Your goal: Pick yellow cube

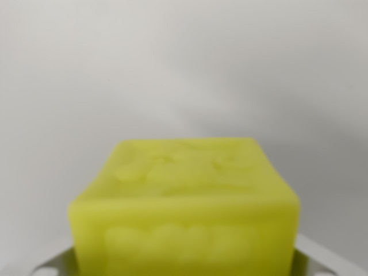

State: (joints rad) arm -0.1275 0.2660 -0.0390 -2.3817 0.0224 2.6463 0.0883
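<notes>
The yellow cube (184, 201) fills the lower middle of the wrist view, very close and blurred, with faint raised marks on its top and front faces. My gripper (184, 265) sits around it. One pale grey finger (54, 263) presses against the cube's side at the wrist view's left, and the other finger (325, 260) touches the opposite side. The jaws look shut on the cube. Its underside and the fingertips lie below the frame edge.
Behind the cube there is only a plain, out-of-focus grey-white surface (184, 69) with a faint darker shadow band across the middle.
</notes>
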